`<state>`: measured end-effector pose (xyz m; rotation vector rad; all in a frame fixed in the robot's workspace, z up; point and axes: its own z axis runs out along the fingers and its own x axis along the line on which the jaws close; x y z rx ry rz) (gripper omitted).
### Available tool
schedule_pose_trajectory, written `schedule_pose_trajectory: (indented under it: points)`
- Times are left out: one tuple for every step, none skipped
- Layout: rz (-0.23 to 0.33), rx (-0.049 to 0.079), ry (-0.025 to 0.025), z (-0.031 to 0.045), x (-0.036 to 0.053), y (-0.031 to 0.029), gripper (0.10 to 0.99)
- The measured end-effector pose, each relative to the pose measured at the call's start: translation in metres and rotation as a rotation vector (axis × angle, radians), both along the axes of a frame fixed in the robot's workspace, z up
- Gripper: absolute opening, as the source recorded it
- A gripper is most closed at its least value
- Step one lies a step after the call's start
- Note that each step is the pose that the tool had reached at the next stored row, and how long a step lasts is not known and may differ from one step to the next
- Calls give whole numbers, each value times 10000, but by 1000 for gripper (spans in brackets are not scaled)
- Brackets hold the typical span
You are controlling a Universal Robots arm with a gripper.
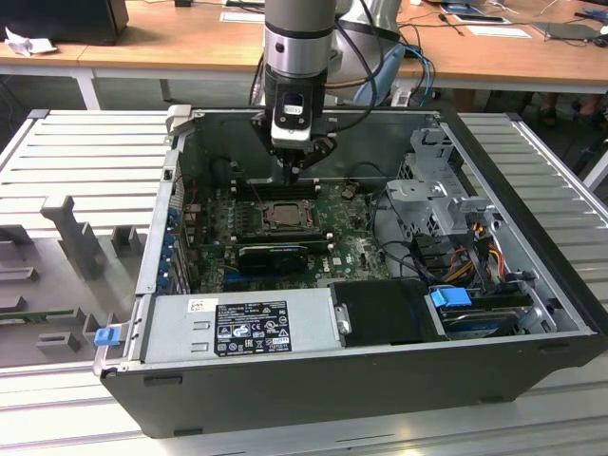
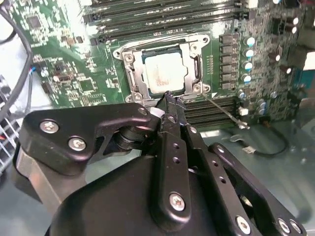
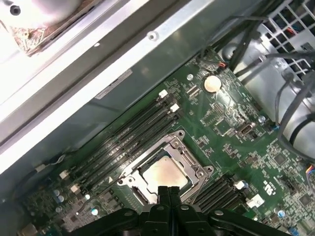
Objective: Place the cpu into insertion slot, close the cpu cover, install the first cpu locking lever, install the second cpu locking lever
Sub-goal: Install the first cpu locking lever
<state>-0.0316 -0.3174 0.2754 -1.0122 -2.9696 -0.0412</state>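
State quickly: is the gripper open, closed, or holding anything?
Gripper: closed, nothing visibly held, tips by the cpu cover edge.

A pale grey desk (image 1: pixel 85 152) carries everything here, its top made of long raised ribs running from nine o'clock to three o'clock in the exterior view. An open computer case (image 1: pixel 380 385) lies on its side in the middle of the desk, with its dark outer wall toward six o'clock and its open face up. The ribbed top shows on both flanks of the case. At nine o'clock, apart from the case, grey fixtures sit on the ribs. A tall forked block (image 1: pixel 74 233) stands upright, with a smaller block (image 1: pixel 126 239) just beside it toward the case. Low flat holders (image 1: pixel 57 340) lie toward seven o'clock.
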Motion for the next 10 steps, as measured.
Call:
schedule_pose_trajectory:
  points:
    - [224, 0, 0, 0, 0, 0, 106]
    - [378, 0, 0, 0, 0, 0, 106]
    - [681, 0, 0, 0, 0, 0, 106]
    - [940, 0, 0, 0, 0, 0, 106]
    - [1133, -1, 0, 0, 0, 0, 106]
    - [1253, -1, 0, 0, 0, 0, 106]
    - [1366, 0, 0, 0, 0, 0, 106]
    - [1529, 0, 0, 0, 0, 0, 106]
    - [1643, 0, 0, 0, 0, 0, 106]
    - [1764, 1, 0, 0, 0, 0, 106]
